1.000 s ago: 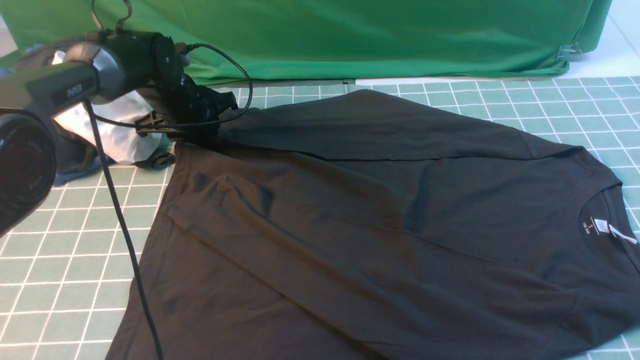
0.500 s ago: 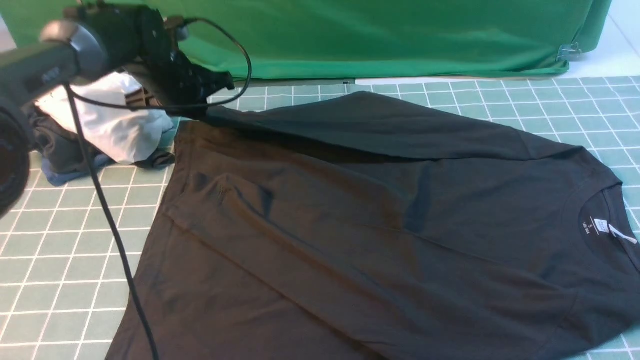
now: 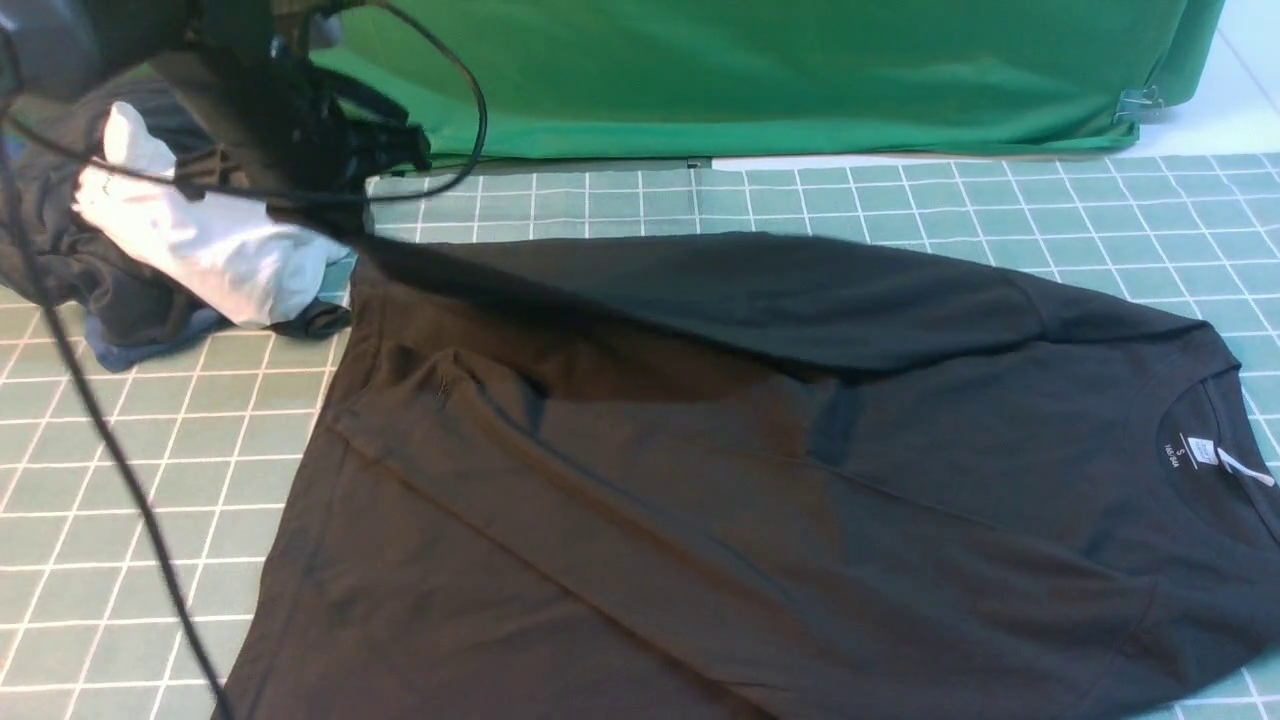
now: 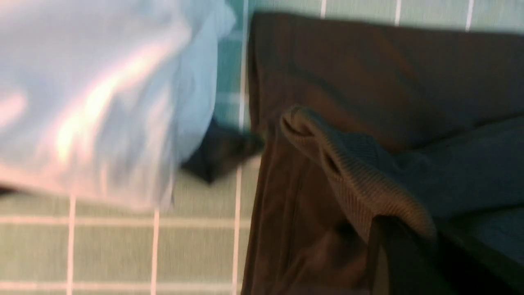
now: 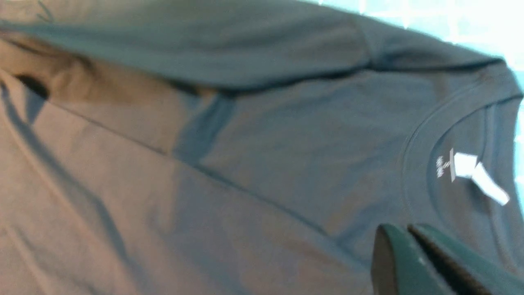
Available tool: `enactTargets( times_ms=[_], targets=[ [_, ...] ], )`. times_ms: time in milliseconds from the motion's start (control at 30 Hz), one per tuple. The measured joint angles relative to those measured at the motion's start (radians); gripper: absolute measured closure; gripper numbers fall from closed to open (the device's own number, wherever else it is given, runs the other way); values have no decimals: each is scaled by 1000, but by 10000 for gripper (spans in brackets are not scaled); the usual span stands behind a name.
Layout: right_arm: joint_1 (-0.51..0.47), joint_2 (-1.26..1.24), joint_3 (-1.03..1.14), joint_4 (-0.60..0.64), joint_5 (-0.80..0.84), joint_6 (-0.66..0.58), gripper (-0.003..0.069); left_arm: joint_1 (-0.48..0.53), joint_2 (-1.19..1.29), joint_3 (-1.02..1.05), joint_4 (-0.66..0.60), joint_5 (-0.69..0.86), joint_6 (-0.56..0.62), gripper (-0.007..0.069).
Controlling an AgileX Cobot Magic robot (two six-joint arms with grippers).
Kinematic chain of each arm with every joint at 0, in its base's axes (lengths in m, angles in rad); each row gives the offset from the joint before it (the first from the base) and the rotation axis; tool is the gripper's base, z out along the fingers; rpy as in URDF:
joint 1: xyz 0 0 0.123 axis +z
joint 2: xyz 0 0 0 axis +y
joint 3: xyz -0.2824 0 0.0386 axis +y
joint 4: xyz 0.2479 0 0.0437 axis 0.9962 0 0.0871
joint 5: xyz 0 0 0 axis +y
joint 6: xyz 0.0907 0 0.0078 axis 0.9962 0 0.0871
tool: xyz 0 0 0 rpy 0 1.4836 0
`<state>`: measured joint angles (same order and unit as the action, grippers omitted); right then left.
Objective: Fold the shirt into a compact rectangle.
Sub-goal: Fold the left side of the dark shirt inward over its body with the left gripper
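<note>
Shirt [image 3: 700, 520]: one, black, large, laid across the surface [image 3: 120, 450] from left to right, running out of the front view at the near edge. Neckline at the right, with white size print and a small white label [image 3: 1203, 452] inside the collar. Far side folded over; loose creases run diagonally over the body. The far left part rises off the layers beneath.

Left tool [image 4: 403, 225]: one, above the shirt's far left corner, pressed together on a bunched edge of the shirt, which it holds raised.

Right tool [image 5: 409, 231]: one, seen in the right wrist view only, tips pressed together, nothing visible between them. Shirt and neckline in view past the tips.

White garment [image 3: 215, 240]: one, crumpled, far left, beside the shirt, lying with a bundle of dark grey and blue clothes [image 3: 140, 300].

Surface: pale green, patterned with a white grid.

Green cloth [image 3: 800, 80]: one, hanging across the far side, a clear clip [image 3: 1140, 103] at its right end.

Cable [image 3: 110, 440]: black, hanging in front of the scene at left.
</note>
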<state>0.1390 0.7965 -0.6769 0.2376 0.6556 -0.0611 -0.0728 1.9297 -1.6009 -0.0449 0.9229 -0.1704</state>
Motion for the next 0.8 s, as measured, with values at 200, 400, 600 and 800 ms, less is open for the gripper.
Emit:
enactTargets(
  times_ms=[200,400,600,800],
  targets=[
    [0,55,-27,-8,-1,-3,636,-33,-141,276,-23,-63,-5,608],
    [0,68,-27,-10,-9,-4,636,-70,-297,481,-27,-115,-64,608],
    [0,68,-27,-6,-16,-4,636,-75,-330,589,-41,-134,-84,606],
    [0,68,-27,-4,-16,-4,636,-76,-330,641,-89,-135,-6,528]
  ],
)
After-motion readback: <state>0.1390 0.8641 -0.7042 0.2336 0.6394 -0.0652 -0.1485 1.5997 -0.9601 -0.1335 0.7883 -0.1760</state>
